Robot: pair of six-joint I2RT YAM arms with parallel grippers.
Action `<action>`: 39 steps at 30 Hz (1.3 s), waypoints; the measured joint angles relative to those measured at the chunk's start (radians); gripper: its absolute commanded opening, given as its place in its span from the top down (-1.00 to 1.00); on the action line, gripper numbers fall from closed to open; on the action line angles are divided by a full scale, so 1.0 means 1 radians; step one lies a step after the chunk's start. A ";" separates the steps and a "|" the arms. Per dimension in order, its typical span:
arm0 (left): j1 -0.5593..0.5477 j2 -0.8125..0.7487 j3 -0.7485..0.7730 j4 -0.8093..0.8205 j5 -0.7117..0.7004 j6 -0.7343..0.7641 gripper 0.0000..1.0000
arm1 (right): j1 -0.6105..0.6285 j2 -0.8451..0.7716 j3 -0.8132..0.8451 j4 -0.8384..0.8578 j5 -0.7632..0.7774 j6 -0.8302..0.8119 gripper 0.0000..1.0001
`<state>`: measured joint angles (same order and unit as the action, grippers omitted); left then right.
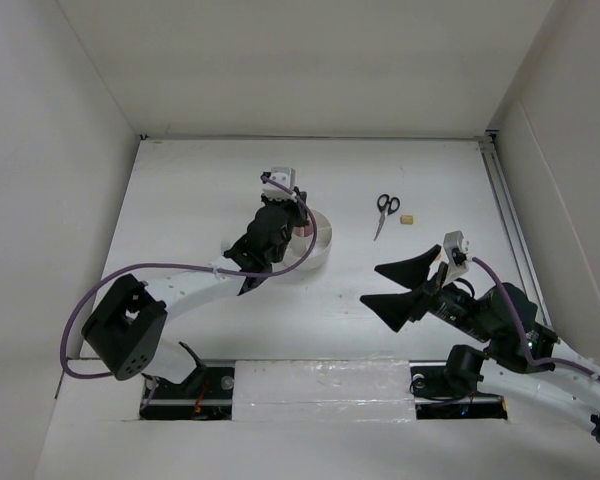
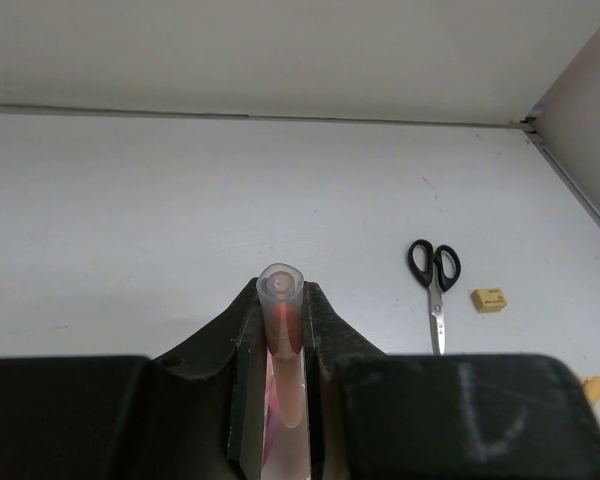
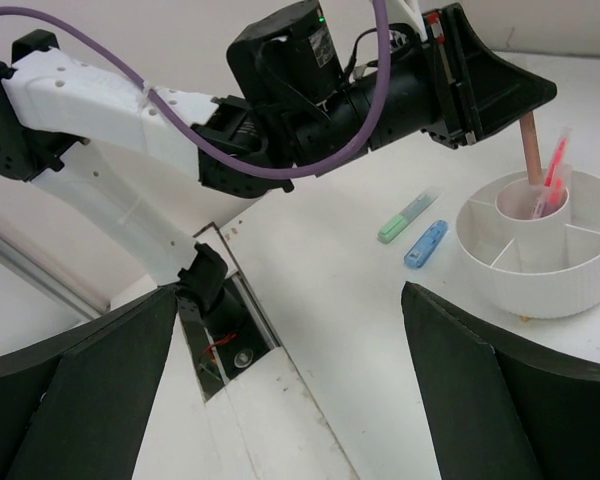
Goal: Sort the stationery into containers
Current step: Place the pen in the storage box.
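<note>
Above the round white organizer (image 3: 540,292), the left hand (image 2: 280,312) is clamped on a thin pink pen (image 2: 281,284), whose capped end sticks up between the two black fingers. From the right wrist camera the pen hangs nearly upright, with its lower end down inside the organizer's centre cup. A second pink-red pen (image 3: 554,170) already stands in that cup, leaning a little (the ring of divided compartments around it looks bare from this angle).

On the white bench (image 1: 200,190), a short green marker (image 3: 408,217) and a short blue marker (image 3: 426,243) lie side by side. They are roughly parallel and just beside the organizer's wall, on the side facing the left arm's base. The left arm hides them in the overhead view.

To the right of the organizer and apart from it lie the black-handled scissors (image 1: 385,212). Their blades are together and their loops point toward the far wall. The tiny tan eraser (image 1: 408,220) sits just beside them on the right, not touching.

The right hand (image 1: 372,284) hangs over the near right part of the bench, pointing toward the organizer. Its fingers are spread wide and there is nothing between them. It is well short of the scissors and the eraser.
</note>
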<state>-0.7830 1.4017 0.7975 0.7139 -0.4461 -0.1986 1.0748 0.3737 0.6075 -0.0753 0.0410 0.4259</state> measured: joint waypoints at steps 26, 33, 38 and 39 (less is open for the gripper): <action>0.001 0.039 -0.037 -0.001 -0.008 -0.040 1.00 | 0.000 0.000 0.000 0.000 0.000 -0.001 -1.00; -0.001 0.039 -0.052 -0.005 -0.015 -0.064 0.95 | 0.000 0.000 0.000 0.000 -0.011 -0.001 -1.00; -0.001 0.039 -0.053 -0.007 -0.023 -0.069 0.55 | 0.000 0.000 0.000 0.000 -0.014 -0.001 -1.00; -0.001 0.039 -0.053 -0.008 -0.025 -0.072 0.43 | 0.000 0.000 0.000 0.000 -0.014 -0.001 -1.00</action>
<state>-0.7837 1.4406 0.7448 0.7063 -0.4713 -0.2703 1.0748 0.3737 0.6071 -0.0753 0.0265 0.4252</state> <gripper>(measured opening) 0.213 0.999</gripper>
